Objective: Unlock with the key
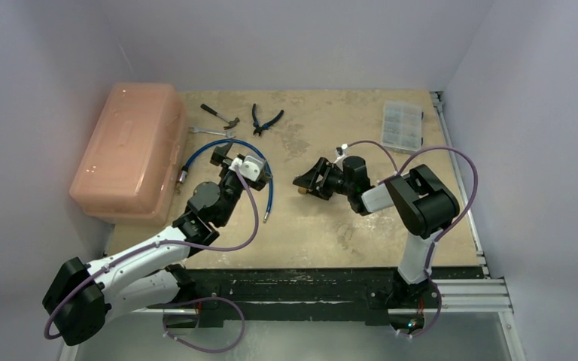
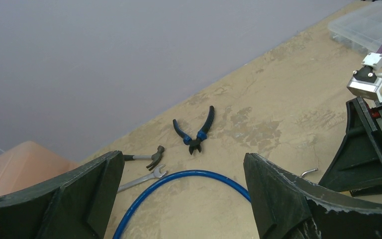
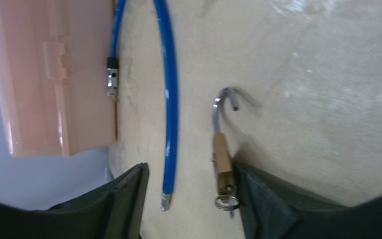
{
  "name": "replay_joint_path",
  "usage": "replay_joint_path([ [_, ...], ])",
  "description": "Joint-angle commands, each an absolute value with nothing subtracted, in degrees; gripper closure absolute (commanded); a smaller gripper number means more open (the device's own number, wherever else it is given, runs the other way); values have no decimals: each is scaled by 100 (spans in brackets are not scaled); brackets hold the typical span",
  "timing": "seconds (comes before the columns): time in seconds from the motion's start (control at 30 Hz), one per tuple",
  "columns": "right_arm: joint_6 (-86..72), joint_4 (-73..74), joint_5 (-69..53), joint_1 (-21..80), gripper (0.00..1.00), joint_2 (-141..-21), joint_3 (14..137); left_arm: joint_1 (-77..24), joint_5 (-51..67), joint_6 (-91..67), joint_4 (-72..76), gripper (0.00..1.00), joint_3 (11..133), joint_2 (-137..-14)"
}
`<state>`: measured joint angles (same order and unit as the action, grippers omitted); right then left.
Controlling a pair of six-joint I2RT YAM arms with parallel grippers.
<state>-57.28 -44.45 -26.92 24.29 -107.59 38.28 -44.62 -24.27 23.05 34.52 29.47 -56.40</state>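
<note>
Right gripper [image 3: 191,174] hanging released, drag risk ahead

On the tan tabletop [image 3: 328,99], the small brass padlock [image 3: 222,159] is lying against 1 black finger [image 3: 263,199], so a sideways drift risks dragging it and tugging out the tiny silvery key [image 3: 227,201] sitting at its base. The right arm is reaching low over mid-table, jaws apart around both; the left gripper [image 2: 181,164] is hovering wide open, empty.

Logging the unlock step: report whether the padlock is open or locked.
Open: the shackle of the padlock has its free end out of the body; the key ring sits at the other end.
</note>
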Motion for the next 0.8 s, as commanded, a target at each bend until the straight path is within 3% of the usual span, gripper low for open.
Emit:
replay_joint_path([
  [0.0, -5660, -4336, -2642, 2391, 18, -10527, 3760, -4427, -2531, 2206, 3621, 1, 3160, -5626],
  [0.2, -5453, -3658, -2392, 2382, 2, -10143, 3687, -4423, -2540, 2207, 3622, 1, 3166, -5634],
  [0.77, -3901, -673, -692, 2377, 1, -8577, 3918, -4421, -2549, 2153, 3571, 1, 3193, -5656],
])
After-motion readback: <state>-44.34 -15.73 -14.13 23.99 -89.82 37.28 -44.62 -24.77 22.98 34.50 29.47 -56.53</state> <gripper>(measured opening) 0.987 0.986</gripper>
